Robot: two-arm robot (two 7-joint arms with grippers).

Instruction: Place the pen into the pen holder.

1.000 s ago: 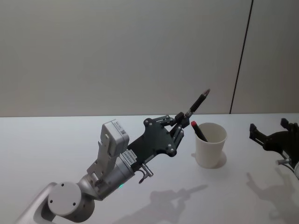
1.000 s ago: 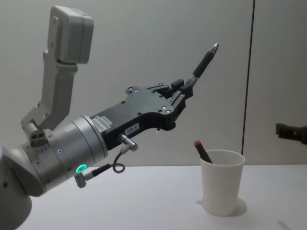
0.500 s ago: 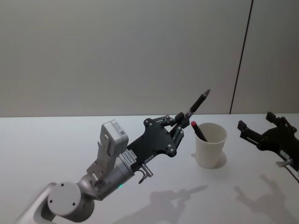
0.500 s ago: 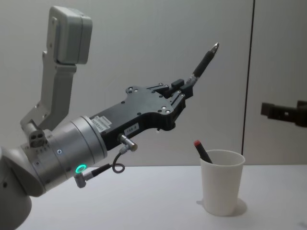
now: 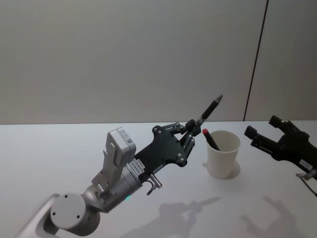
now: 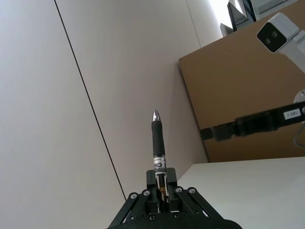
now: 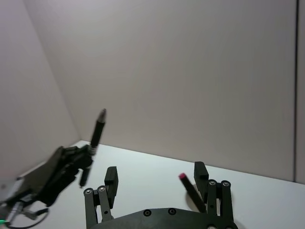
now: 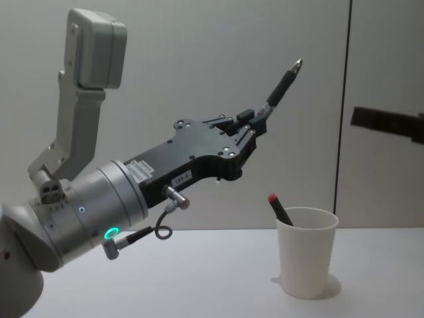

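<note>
Cup: white paper, matt, smooth wall, rolled rim. Pen: dull black grip that looks rubbery, shiny metal tip, glossy printed band. Second pen: dark barrel, red cap, plastic by the look. Left gripper: matt black plates, small bright metal screw heads. Right gripper: same matt black. Arm housing: smooth satin silver-grey. Table: white, smooth, faint sheen. Wall: plain, matt.

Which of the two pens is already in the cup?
The red-capped pen, leaning inside the white cup. The other pen, black with a silver tip, is clamped in the left end effector, pointing up.
</note>
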